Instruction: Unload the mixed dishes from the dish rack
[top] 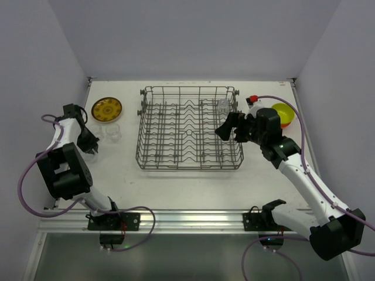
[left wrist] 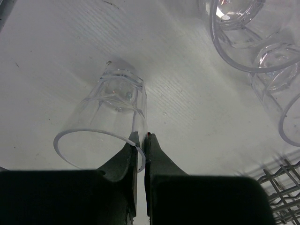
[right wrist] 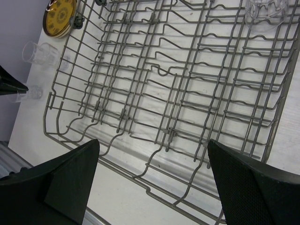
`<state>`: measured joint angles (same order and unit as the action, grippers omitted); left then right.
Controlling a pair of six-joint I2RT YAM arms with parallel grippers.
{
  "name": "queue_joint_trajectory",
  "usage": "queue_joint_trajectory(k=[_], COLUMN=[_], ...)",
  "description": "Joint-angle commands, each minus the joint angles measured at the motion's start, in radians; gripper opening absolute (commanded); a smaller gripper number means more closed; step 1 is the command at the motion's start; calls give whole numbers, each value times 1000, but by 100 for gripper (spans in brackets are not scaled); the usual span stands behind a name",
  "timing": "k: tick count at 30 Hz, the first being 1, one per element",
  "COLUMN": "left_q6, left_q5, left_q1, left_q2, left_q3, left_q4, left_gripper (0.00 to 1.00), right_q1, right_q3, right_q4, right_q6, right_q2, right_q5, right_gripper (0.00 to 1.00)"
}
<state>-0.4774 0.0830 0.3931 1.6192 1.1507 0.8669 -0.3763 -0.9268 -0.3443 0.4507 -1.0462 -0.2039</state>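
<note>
The grey wire dish rack [top: 187,130] stands mid-table, and one clear glass [top: 223,107] is left in its back right corner, also seen in the right wrist view [right wrist: 265,9]. My left gripper [left wrist: 143,137] is shut on the rim wall of another clear glass [left wrist: 117,112], held upright close to the table left of the rack. In the top view that gripper [top: 89,144] is near the table's left edge. My right gripper [right wrist: 153,143] is open and hovers over the rack's right side [right wrist: 164,93], holding nothing.
A brown-and-yellow plate [top: 106,109] lies at the back left, with two clear glasses [top: 110,133] in front of it, close to the held glass [left wrist: 243,33]. A yellow-green bowl [top: 283,112] sits on an orange one right of the rack.
</note>
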Motion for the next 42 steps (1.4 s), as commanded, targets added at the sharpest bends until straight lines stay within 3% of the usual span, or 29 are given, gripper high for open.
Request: queue_joint_trajectory(k=[1,13,16,24,26,28,34,38,39,42], left_q6=[40,42,39,28,43,57,140,197,188,166], left_q5=[-41,-59,-57,-54,-78,-69,-146,-143,-123,-112], left_q1=[10,12,10,10,4,-64,-366,-482,-540,-576], left_q2=[13,54,24,-190,-255,-358,-633,-841,-876,-982], left_q3=[23,58,72,178,214,234,48,-172,-253,-362], left_q4=[-26,-39,-36,4,1,-15,-200,-322,-338,-381], left_gripper=[4,19,33,55,69,100,100,100,100,100], right_q1=[5,5,4,5,5,4,5,5,5,5], right_q3=[5,8,5,5,9,14,37,48,24,-77], right_q4=[34,41,39,41,41,39,54,109,104,30], right_q6=[-7,-9,-10,-15,-18,-21,-9,-32,-35,-35], right_q2=[25,14,8,-8,0,3,6,-21,-56,-138], right_q5=[-17,-26,-31,-37,-22,12,86,66,95,170], right_gripper=[99,99,99,99,99,99,99,99,99,99])
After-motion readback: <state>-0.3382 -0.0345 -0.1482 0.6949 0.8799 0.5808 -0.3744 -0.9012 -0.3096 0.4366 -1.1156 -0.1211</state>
